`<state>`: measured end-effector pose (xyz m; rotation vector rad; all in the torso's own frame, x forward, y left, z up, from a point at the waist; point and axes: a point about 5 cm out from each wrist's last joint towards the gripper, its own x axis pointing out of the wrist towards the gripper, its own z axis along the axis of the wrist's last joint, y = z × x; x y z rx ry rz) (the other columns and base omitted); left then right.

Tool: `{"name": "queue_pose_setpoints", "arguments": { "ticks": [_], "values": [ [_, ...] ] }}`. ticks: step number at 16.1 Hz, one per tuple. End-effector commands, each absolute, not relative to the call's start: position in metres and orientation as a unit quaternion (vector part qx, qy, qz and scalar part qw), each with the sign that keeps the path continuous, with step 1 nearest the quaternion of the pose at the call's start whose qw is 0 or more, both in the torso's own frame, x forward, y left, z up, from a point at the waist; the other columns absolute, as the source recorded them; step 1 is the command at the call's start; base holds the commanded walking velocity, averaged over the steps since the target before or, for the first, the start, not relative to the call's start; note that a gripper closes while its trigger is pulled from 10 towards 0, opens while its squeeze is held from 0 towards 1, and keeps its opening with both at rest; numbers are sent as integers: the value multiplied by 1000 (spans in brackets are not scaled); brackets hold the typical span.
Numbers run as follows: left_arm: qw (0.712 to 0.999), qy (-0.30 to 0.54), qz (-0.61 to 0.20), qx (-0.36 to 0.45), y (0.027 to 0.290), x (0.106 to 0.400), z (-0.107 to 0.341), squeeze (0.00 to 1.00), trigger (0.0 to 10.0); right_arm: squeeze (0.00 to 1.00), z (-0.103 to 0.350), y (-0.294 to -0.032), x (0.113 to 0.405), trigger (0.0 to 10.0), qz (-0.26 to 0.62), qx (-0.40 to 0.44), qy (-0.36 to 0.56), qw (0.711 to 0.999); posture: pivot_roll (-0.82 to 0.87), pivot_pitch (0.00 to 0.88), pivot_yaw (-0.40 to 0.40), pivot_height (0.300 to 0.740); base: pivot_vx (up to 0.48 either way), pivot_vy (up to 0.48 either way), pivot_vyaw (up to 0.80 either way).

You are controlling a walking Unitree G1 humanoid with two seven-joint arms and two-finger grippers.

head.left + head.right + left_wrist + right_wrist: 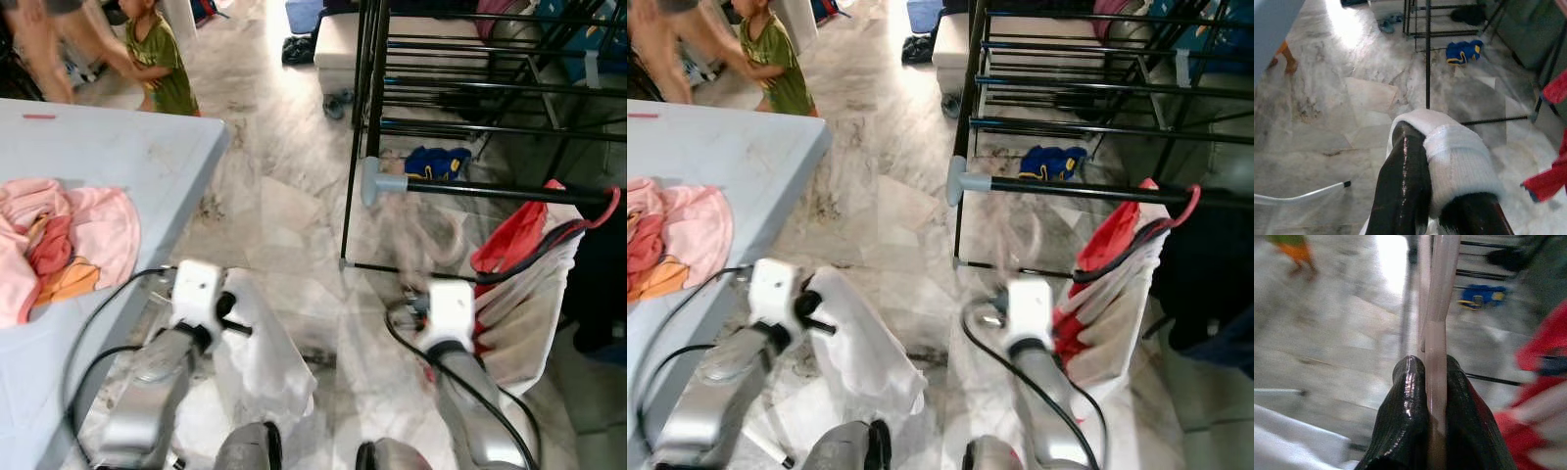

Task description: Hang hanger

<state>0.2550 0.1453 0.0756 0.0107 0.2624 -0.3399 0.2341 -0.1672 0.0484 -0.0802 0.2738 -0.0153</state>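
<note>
- The hanger [1437,308], a thin, pale pink bar, smooth and motion-blurred, is clamped between the two glossy black fingers [1408,406] of the right pincer [1434,367], which is closed tight on it; it runs straight out beyond the tips.
- Ahead of that pincer stands a black metal rack [509,191] whose near rail ends in a grey cap.
- A red and white garment hangs just to its right.
- A blue cloth [438,162] lies on the marble floor [274,196] further ahead.
- The left pincer [1442,142] is closed on a white, ribbed, woolly cloth [1454,156] draped over its tips.
- To its left is a grey-blue worktop [118,147] carrying crumpled pink clothes [59,240].
- A person in a green shirt [162,59] stands well beyond it.
</note>
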Motion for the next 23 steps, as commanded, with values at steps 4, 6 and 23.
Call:
{"name": "queue_pose_setpoints", "arguments": {
  "ticks": [4, 6, 23],
  "values": [
    [983, 56, -175, -9, 130, 285, 113, 0, 10000, 0, 81, -196, 258, 10000, -32, -65, 95, 993, -8, 0, 39, 740, 0, 0, 0],
    [986, 71, -148, -1, 139, 276, 101, 0, 10000, 0, 61, -202, 250, 10000, -76, -44, 138, 986, 0, 0, 20, 740, 0, 0, 0],
    [985, 83, -150, -5, 139, 267, 87, 0, 10000, 0, 58, -210, 235, 10000, -100, -48, 209, 972, -33, 16, -6, 740, -15, 0, 0]
  ]
}}
